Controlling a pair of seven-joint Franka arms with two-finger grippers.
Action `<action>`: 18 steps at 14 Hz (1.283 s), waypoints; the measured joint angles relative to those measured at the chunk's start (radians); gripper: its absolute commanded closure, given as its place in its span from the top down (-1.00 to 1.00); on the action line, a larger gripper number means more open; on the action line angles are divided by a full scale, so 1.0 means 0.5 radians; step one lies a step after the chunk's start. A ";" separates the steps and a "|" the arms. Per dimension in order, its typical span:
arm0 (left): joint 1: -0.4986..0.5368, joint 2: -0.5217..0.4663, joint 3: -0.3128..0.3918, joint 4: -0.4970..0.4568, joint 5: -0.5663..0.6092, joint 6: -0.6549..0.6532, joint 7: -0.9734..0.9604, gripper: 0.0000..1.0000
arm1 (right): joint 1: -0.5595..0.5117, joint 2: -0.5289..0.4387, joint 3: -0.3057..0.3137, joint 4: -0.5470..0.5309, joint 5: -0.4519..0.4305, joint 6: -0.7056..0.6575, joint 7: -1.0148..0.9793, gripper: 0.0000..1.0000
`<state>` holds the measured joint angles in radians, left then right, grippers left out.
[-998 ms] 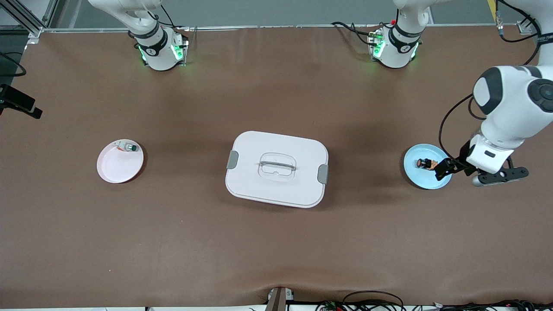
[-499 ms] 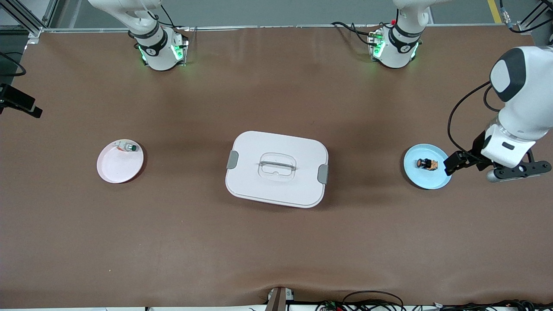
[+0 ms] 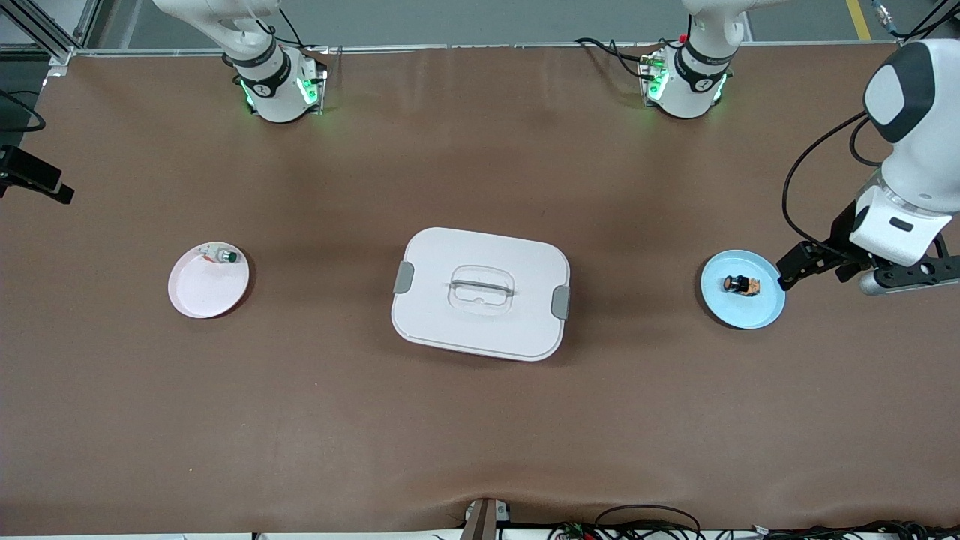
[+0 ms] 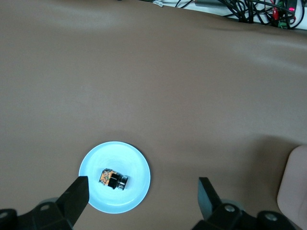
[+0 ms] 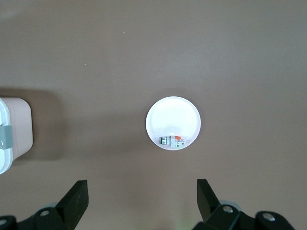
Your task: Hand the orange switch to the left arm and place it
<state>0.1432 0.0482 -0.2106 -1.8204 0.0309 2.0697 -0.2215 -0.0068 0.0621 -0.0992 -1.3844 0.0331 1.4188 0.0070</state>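
Note:
The orange switch [image 3: 740,284] [image 4: 113,178] lies on its side on a light blue plate [image 3: 742,311] [image 4: 124,158] toward the left arm's end of the table. My left gripper [image 3: 817,264] [image 4: 142,196] hangs open and holds nothing. It is up in the air over the plate's rim and the bare table beside it, one finger [image 4: 76,194] by the rim. The white box [image 3: 480,292] [image 5: 12,134] sits closed at the table's middle. My right gripper [image 5: 141,199] is open and empty, high over the table near the pink plate; the front view shows it at its left edge.
A pink plate [image 3: 202,292] [image 5: 172,120] toward the right arm's end of the table carries a small white-silver part with a green tip [image 3: 223,256] [image 5: 172,141]. Cables [image 4: 254,7] run along the table edge nearest the front camera.
The left arm has risen higher by the blue plate, gripper still open. The switch and the box have not moved.

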 measured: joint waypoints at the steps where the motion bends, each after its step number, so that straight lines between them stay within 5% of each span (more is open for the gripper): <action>1: -0.109 -0.004 0.106 0.026 0.000 -0.038 0.000 1.00 | -0.008 0.000 -0.001 0.000 0.000 -0.001 -0.025 1.00; 8: -0.484 -0.013 0.466 0.132 -0.003 -0.201 0.000 1.00 | -0.034 0.000 0.008 0.000 0.004 -0.003 -0.075 1.00; 18: -0.498 -0.180 0.509 0.275 -0.025 -0.610 0.107 1.00 | -0.033 -0.002 0.022 0.000 0.006 -0.005 -0.075 1.00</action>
<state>-0.1058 -0.0417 0.0441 -1.6830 0.0183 1.7646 -0.1678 -0.0235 0.0613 -0.0884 -1.3845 0.0362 1.4163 -0.0305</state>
